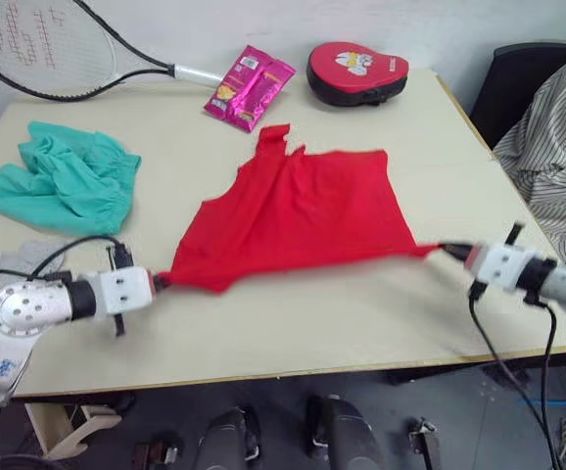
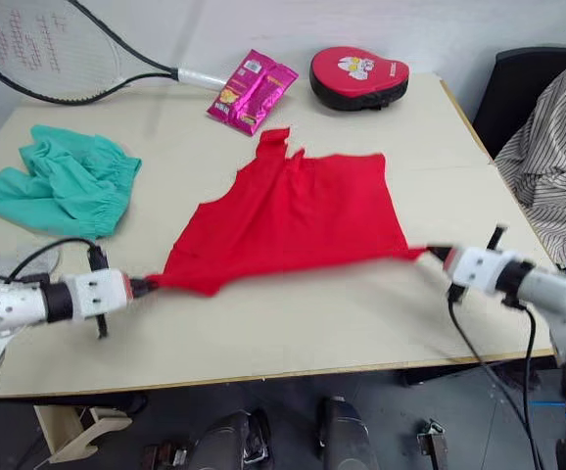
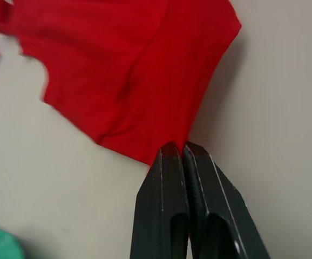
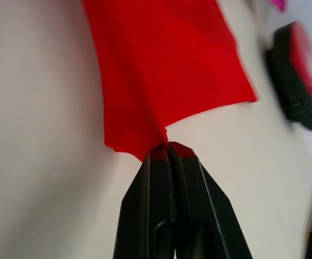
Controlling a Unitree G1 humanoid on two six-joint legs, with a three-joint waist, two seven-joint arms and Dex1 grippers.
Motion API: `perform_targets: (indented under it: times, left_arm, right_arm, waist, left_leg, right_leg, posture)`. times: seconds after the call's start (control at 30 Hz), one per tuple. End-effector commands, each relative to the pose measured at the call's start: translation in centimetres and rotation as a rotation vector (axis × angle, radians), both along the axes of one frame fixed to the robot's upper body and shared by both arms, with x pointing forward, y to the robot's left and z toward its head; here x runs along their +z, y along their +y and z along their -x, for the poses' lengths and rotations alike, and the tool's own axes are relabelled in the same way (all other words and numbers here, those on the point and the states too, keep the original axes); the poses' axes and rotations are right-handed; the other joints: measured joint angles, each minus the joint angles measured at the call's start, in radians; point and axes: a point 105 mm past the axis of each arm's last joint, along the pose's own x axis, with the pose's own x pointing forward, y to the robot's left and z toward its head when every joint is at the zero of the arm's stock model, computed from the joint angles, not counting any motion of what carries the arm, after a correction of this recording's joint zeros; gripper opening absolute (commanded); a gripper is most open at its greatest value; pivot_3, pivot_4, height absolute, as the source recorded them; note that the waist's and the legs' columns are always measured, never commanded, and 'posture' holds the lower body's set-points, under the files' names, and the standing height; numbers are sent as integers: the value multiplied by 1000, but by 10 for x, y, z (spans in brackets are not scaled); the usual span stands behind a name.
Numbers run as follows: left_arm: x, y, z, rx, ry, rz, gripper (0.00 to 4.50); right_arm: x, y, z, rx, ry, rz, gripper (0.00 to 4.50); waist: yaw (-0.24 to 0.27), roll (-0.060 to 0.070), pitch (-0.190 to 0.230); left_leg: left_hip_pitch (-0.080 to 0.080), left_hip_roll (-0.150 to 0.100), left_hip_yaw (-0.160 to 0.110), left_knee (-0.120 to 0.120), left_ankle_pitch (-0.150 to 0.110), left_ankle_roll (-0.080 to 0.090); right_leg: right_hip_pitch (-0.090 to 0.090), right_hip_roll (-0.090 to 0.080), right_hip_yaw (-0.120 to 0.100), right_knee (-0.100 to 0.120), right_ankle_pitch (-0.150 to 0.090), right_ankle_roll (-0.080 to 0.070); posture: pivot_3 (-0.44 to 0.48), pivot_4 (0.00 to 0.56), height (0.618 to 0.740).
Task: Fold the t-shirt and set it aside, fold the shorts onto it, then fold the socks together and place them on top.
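Pale beige surface [image 1: 361, 323] carries the t-shirt [image 1: 303, 215], soft red fabric stretched taut mid-surface between my left gripper [image 3: 184, 148] and right gripper [image 4: 168, 145], both jaws pinched tight on its near corners. Crumpled teal shorts [image 1: 63, 181] lie well apart at my left.

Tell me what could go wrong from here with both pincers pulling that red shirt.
1. The left pincer and right pincer each pinch only a corner tip of the bright red fabric t-shirt; the stretched cloth may slip free.
2. Its far sleeve lies close to the pink foil snack packet; a fold could snag it.
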Motion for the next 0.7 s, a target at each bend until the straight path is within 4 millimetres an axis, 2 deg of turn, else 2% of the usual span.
perform_targets:
  times: [0.03,0.17,0.23,0.33,0.43,0.5,0.57,0.6,0.67,0.7]
  left_arm:
    - [3,-10,15,38,100,24,13]
    - [-3,-15,23,118,218,82,13]
    - [-9,-17,33,87,297,72,13]
    - [-7,-21,37,68,355,112,13]
    - [-3,-23,38,24,375,142,13]
    - [5,-28,30,-5,369,214,13]
    - [17,-34,16,-31,350,300,13]
    - [25,-35,2,-34,303,324,13]
    - [52,-33,-39,-11,109,357,13]
    - [72,-28,-67,41,-31,377,13]
  right_arm:
    - [10,-8,15,-23,72,12,0]
    - [-3,2,35,-14,275,-63,0]
    - [-4,10,43,9,359,-94,0]
    - [-7,10,51,6,466,-68,0]
    - [1,12,47,-4,496,-99,0]
    - [8,14,39,6,494,-96,0]
    - [22,17,22,16,428,-99,0]
    - [34,20,7,19,356,-115,0]
    - [70,22,-28,-18,137,-150,0]
    - [98,23,-48,-50,-18,-185,0]
  waist:
    - [2,0,0]
    - [13,0,0]
    - [13,0,0]
    - [15,0,-1]
    - [23,0,-1]
    - [25,0,-1]
    - [25,0,-1]
    - [25,0,-1]
    - [25,0,-1]
    - [24,0,-1]
  left_leg:
    - [2,0,0,-1,-2,-2]
    - [14,1,-4,-3,-7,-8]
    - [15,2,-4,-4,-7,-9]
    - [14,4,-4,-4,-9,-11]
    - [14,5,-4,-3,-10,-12]
    - [14,6,-4,-2,-11,-13]
    - [14,6,-4,-1,-10,-13]
    - [13,6,-4,-1,-10,-12]
    - [14,7,-4,0,-9,-13]
    - [14,8,-3,1,-8,-13]
  right_leg:
    - [1,0,0,0,0,-1]
    - [14,0,-3,-2,-4,-7]
    - [14,0,-4,-2,-5,-9]
    - [14,1,-5,0,-6,-10]
    - [13,3,-6,-1,-6,-11]
    - [13,3,-6,-1,-7,-12]
    - [13,3,-6,-1,-7,-13]
    - [13,4,-6,-1,-7,-13]
    - [15,6,-6,-2,-6,-13]
    - [14,7,-6,-2,-5,-14]
  posture:
    - [0,150,740]
    - [0,150,740]
    - [0,150,740]
    - [0,150,740]
    - [0,150,740]
    - [0,150,740]
    - [0,150,740]
    - [0,150,740]
    - [0,150,740]
    - [0,150,740]
